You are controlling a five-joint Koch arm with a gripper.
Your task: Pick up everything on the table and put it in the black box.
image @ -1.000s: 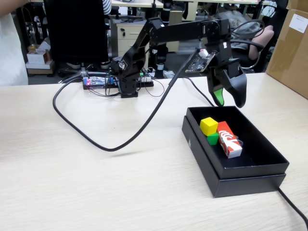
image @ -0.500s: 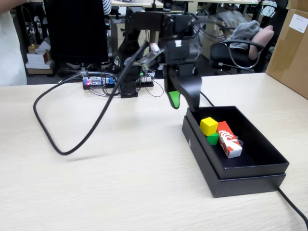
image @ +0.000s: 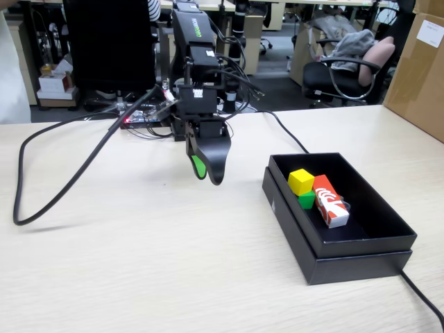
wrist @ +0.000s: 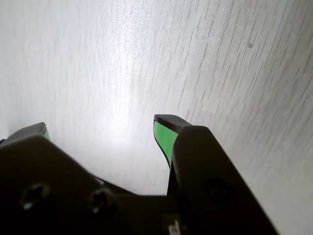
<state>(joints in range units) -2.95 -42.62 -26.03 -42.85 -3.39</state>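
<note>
In the fixed view the black box (image: 361,246) sits on the table (image: 139,263) at the right. Inside it lie a yellow cube (image: 301,181), a green cube (image: 307,200) and a red-and-white carton (image: 330,200), packed together at the box's far left. My gripper (image: 207,172) hangs above bare table left of the box, pointing down. In the wrist view its gripper (wrist: 100,126) is open, with only bright wood grain between the green-lined fingers (wrist: 164,137).
A thick black cable (image: 62,173) loops across the table's left half. A circuit board (image: 142,118) and wires lie at the arm's base. A brown cardboard carton (image: 420,69) stands at the right edge. A thin cable (image: 423,298) runs from the box's front corner.
The arm has swung left, from above the box's far edge to over bare table left of it. The cable loop shifted left with it. The box's contents have not moved.
</note>
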